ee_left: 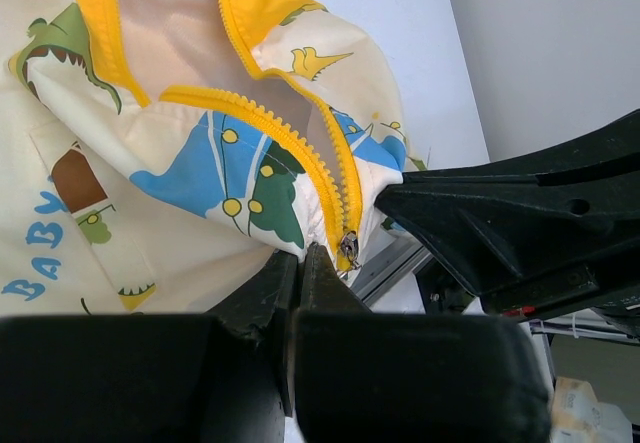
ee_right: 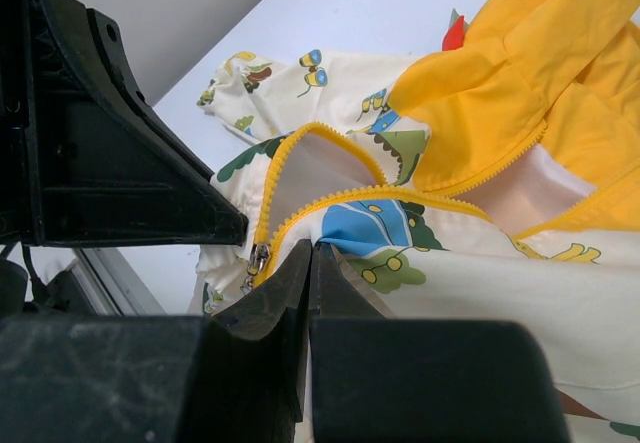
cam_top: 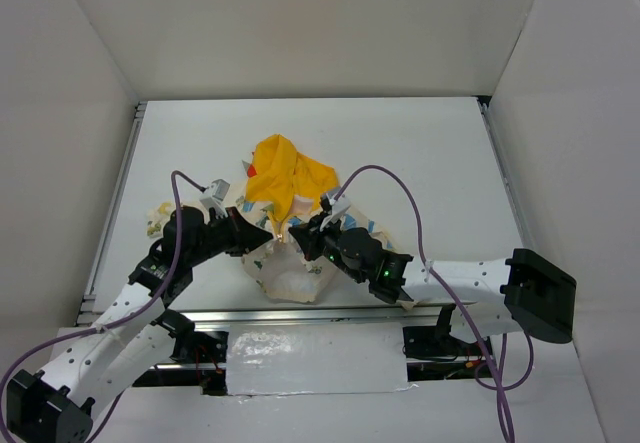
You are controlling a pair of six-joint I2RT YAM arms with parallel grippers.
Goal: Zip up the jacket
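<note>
Soft crumpled jacket (cam_top: 290,273); toothed yellow zipper (ee_left: 290,146)

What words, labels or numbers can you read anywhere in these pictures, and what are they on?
"BABY": blue letters printed on the cream fabric of the jacket, near the left edge of the left wrist view; more may be cut off there.
Nothing else can be read: no writing shows in the top view or the right wrist view.

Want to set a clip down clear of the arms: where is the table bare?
Bare table lies behind the hood up to the back wall, and right of the jacket toward the right wall. Crowded: the near centre, where the left gripper and right gripper pinch the jacket's hem.
</note>
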